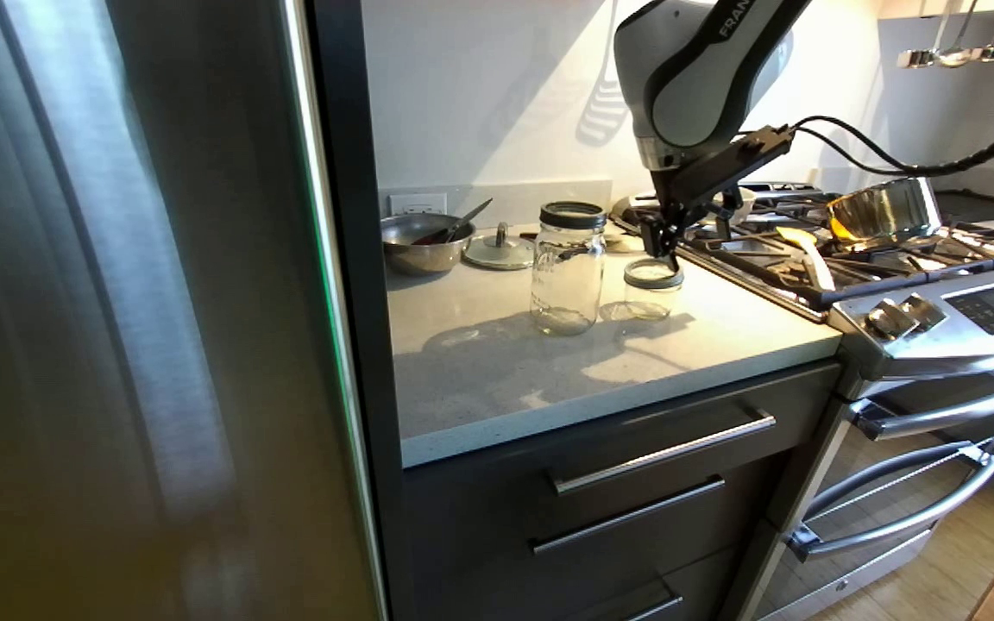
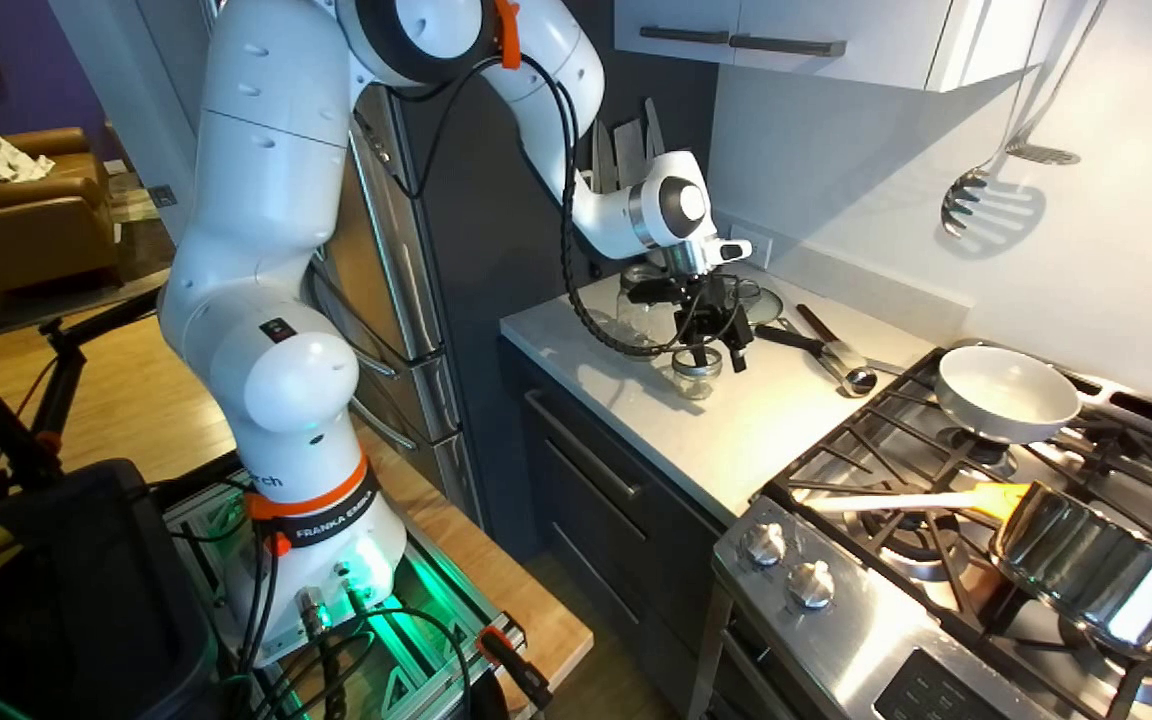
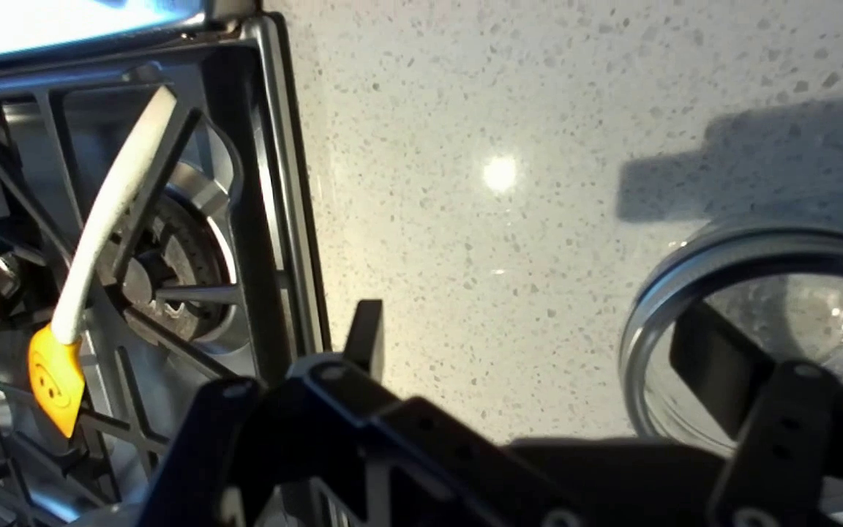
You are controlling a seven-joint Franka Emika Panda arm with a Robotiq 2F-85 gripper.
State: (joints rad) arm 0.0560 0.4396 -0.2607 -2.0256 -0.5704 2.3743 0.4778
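Note:
My gripper (image 3: pixel 543 350) stands open, its fingers wide apart with nothing between them but a view of the speckled counter. In the wrist view the right finger (image 3: pixel 718 369) overlaps the ringed mouth of a short glass jar (image 3: pixel 635 351); whether it dips inside or hovers above, I cannot tell. The left finger (image 3: pixel 367 333) is over the counter near the stove's edge. An exterior view has the gripper (image 1: pixel 668 246) just above the short jar (image 1: pixel 648 304). Beside that jar stands a tall clear jar (image 1: pixel 568 280) with a dark ring on top. Both jars are upright.
A steel bowl (image 1: pixel 424 250) and a glass lid (image 1: pixel 500 250) sit at the back of the counter. Utensils (image 2: pixel 821 345) lie near the wall. On the stove are a white bowl (image 2: pixel 1006 395), a tilted steel pot (image 2: pixel 1101 570) and a yellow-and-white spatula (image 3: pixel 103 212). A refrigerator (image 1: pixel 160 345) borders the counter.

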